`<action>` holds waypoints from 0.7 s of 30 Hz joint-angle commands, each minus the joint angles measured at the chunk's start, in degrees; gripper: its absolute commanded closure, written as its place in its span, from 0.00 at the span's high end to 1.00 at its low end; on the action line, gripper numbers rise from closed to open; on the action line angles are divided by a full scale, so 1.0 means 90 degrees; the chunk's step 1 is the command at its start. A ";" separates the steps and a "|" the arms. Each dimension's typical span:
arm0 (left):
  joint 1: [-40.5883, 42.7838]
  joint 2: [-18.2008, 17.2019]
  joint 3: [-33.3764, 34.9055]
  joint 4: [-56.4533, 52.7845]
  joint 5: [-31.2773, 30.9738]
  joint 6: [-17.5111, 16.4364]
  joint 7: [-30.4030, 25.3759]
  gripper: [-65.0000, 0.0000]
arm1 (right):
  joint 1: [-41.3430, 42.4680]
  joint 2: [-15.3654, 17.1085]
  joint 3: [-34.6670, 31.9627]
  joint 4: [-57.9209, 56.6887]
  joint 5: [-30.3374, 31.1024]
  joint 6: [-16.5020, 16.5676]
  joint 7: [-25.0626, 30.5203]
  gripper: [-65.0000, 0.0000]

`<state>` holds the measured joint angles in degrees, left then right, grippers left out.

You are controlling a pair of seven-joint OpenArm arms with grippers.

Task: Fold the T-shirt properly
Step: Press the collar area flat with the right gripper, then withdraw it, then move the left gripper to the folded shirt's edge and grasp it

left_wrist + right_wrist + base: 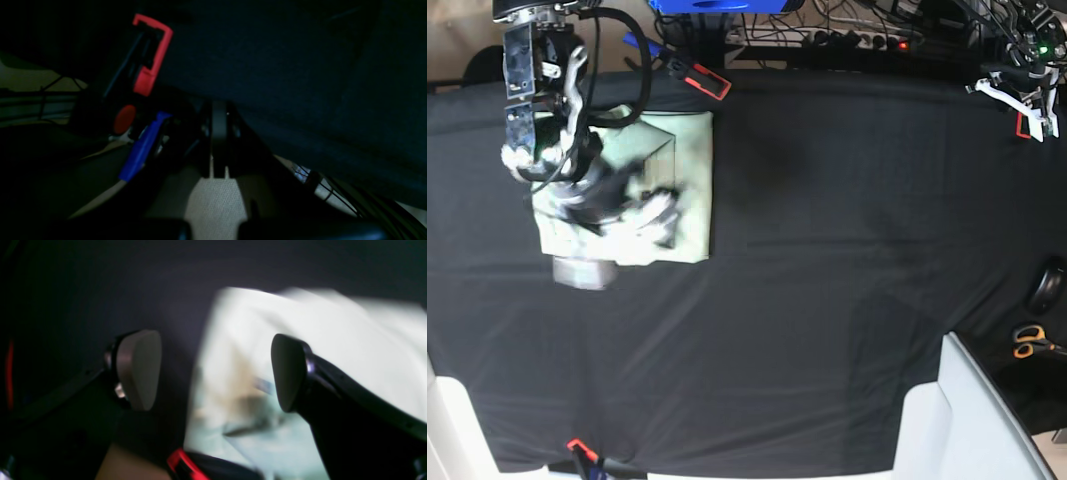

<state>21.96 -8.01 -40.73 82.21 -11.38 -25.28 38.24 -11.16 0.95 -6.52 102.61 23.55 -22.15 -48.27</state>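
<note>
T-shirt (689, 190) folded, long axis running near-to-far on black cloth (827, 250)

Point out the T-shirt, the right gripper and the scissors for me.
T-shirt (689, 190): base view, bare right part of the folded cloth.
Right gripper (216, 371): right wrist view, midway between its spread fingertips, over the shirt.
Scissors (1031, 345): base view, orange handles at the right edge.

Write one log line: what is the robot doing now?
stage: folding | T-shirt: folded on black cloth | right pincer: open above T-shirt | left pincer: shut, away

Robotics lab, black cloth table covering (827, 250), tangled cables (847, 30), clamps (705, 80)
</note>
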 commanded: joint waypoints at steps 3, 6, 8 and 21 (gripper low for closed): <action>0.0037 -0.0101 -0.0041 0.0091 -0.0020 0.0039 -0.0102 0.00 | 0.0014 0.0016 0.0017 0.0121 0.0016 0.0005 0.0113 0.75; 0.0037 -0.0101 -0.0041 0.0091 -0.0020 0.0039 -0.0102 0.00 | -0.0015 0.0026 0.0017 0.0228 -0.0004 -0.0025 0.0123 0.75; 0.0027 -0.0101 -0.0031 0.0130 -0.0020 0.0039 -0.0102 0.00 | -0.0074 0.0026 0.0036 0.0404 -0.0014 -0.0025 0.0123 0.75; 0.0037 -0.0228 0.2040 0.0853 -0.0079 0.0039 -0.0083 0.07 | -0.0133 0.0339 0.0378 0.0560 -0.0014 -0.0044 0.0133 0.75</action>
<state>22.35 -9.39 -22.02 88.97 -11.79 -24.99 38.26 -12.75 3.57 -3.40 106.61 24.12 -22.50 -48.21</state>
